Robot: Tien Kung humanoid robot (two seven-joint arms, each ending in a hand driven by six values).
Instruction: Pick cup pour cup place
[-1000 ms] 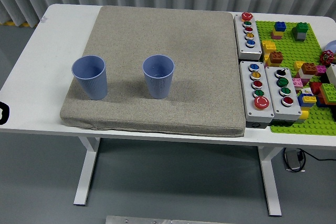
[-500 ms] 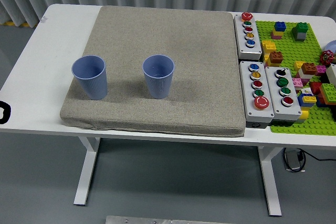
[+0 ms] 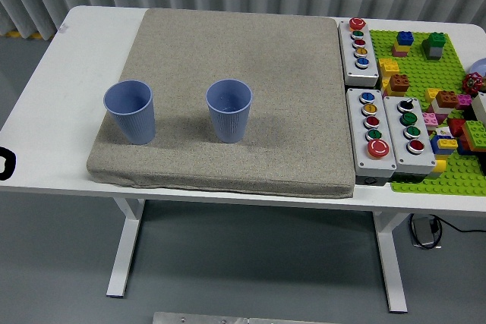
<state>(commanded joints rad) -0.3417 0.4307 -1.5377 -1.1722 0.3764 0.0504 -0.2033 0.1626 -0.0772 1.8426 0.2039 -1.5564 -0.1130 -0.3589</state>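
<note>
Two ribbed pale-blue plastic cups, one left (image 3: pixel 129 111) and one nearer centre (image 3: pixel 229 110), stand upright and apart on the grey fabric mat (image 3: pixel 250 51), left of frame. This fits before picking or after placing. Only a black sliver of the left hand (image 3: pixel 4 163) shows at the left edge; its fingers cannot be made out.

Two blue cups stood on the mat, one at the left (image 3: pixel 129 111) and one near the middle (image 3: pixel 228 110). One grey mat (image 3: pixel 235 43) covered the one white table (image 3: pixel 91 36). Three button boxes sat to the right: one far (image 3: pixel 359 52), two near (image 3: pixel 371 128) (image 3: pixel 409 133). One green baseplate (image 3: pixel 448 176) carried many coloured bricks, too jumbled to count.
</note>
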